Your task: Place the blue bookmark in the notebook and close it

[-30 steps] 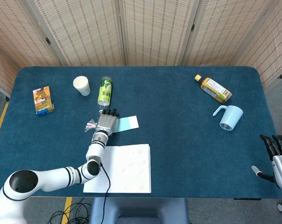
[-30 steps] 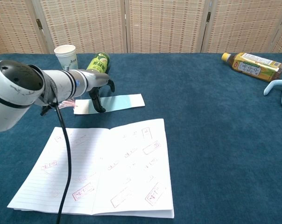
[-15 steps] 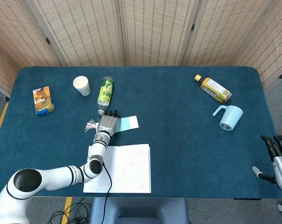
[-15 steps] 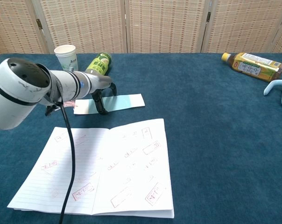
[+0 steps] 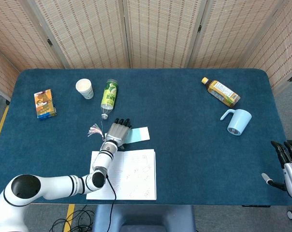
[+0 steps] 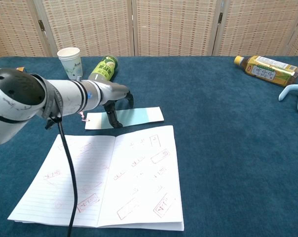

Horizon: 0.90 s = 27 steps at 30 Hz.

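The left robot hand [image 5: 118,132] lies over the blue bookmark [image 6: 134,117], fingers spread and tips pressing down on the strip rather than gripping it — nothing is pinched between them that I can see. The bookmark rests flat on the desk [image 5: 184,96], just beyond the top edge of the open notebook [image 6: 114,177], its tassel [image 5: 94,130] trailing to the left. The right robot hand [image 5: 290,166] sits at the desk's near right corner, fingers apart, holding nothing.

Step in hand, by my judgement: dragging the bookmark toward the page — it is not yet on the paper. The next move calls for a steady slide over the notebook's edge without buckling the strip, then a cover lifted across to close.
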Each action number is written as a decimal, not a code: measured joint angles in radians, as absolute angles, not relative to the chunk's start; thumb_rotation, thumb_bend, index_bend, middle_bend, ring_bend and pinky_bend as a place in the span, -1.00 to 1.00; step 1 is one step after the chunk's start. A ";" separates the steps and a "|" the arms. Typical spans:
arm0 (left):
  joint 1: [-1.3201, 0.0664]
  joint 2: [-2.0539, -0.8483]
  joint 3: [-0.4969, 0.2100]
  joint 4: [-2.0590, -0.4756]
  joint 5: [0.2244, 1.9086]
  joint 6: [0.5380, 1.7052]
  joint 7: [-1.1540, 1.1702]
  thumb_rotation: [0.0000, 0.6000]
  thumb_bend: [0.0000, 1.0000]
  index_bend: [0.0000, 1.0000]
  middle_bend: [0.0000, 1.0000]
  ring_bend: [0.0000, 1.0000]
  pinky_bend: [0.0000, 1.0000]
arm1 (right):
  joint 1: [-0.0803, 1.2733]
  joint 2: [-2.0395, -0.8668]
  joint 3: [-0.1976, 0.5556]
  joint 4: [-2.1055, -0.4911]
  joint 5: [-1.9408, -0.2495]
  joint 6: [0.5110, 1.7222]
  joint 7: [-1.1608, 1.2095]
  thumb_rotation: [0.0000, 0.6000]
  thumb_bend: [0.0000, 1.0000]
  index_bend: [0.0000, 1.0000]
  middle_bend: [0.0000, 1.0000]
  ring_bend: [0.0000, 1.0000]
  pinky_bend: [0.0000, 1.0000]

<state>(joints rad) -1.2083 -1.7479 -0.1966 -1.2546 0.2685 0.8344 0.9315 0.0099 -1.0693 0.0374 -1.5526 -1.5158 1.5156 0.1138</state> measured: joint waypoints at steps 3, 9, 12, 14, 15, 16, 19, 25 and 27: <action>-1.203 -1.750 -0.179 -1.261 0.298 0.850 0.917 0.91 -0.34 -0.77 -1.00 -1.00 -0.83 | 0.009 -1.070 0.037 -1.552 -1.517 1.517 0.115 1.00 -0.78 -0.93 -0.74 -0.92 -0.76; -1.197 -1.752 -0.169 -1.270 0.314 0.854 0.897 0.99 -0.37 -0.89 -1.00 -1.00 -0.83 | 0.006 -1.070 0.037 -1.550 -1.517 1.519 0.117 1.00 -0.77 -0.93 -0.74 -0.92 -0.76; -1.199 -1.757 -0.161 -1.270 0.317 0.856 0.898 1.00 -0.38 -0.88 -1.00 -1.00 -0.83 | 0.006 -1.071 0.036 -1.550 -1.518 1.519 0.118 1.00 -0.77 -0.93 -0.74 -0.92 -0.76; -1.201 -1.764 -0.156 -1.261 0.320 0.861 0.902 1.00 -0.38 -0.85 -1.00 -1.00 -0.83 | 0.004 -1.070 0.035 -1.549 -1.518 1.520 0.118 1.00 -0.77 -0.93 -0.74 -0.92 -0.76; -1.201 -1.767 -0.156 -1.256 0.320 0.863 0.903 1.00 -0.38 -0.82 -1.00 -1.00 -0.83 | 0.003 -1.070 0.035 -1.549 -1.517 1.521 0.118 1.00 -0.78 -0.93 -0.74 -0.92 -0.76; -1.202 -1.772 -0.156 -1.249 0.321 0.866 0.902 1.00 -0.38 -0.78 -1.00 -1.00 -0.83 | 0.002 -1.069 0.035 -1.549 -1.516 1.522 0.118 1.00 -0.77 -0.93 -0.74 -0.92 -0.76; -1.202 -1.780 -0.157 -1.229 0.318 0.867 0.900 1.00 -0.38 -0.68 -1.00 -1.00 -0.83 | -0.001 -1.068 0.035 -1.550 -1.515 1.524 0.118 1.00 -0.77 -0.93 -0.74 -0.92 -0.76; -1.205 -1.781 -0.162 -1.216 0.289 0.857 0.908 1.00 -0.38 -0.57 -1.00 -1.00 -0.83 | -0.002 -1.071 0.035 -1.547 -1.515 1.522 0.120 1.00 -0.78 -0.93 -0.74 -0.92 -0.76; -1.206 -1.781 -0.162 -1.214 0.284 0.855 0.912 1.00 -0.38 -0.56 -1.00 -1.00 -0.83 | -0.002 -1.071 0.035 -1.546 -1.515 1.522 0.121 1.00 -0.77 -0.93 -0.74 -0.92 -0.76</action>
<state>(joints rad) -1.2064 -1.7810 -0.1615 -1.2140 0.2836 0.8554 0.9121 -0.0018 -1.0713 0.0350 -1.5459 -1.5149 1.5224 0.1208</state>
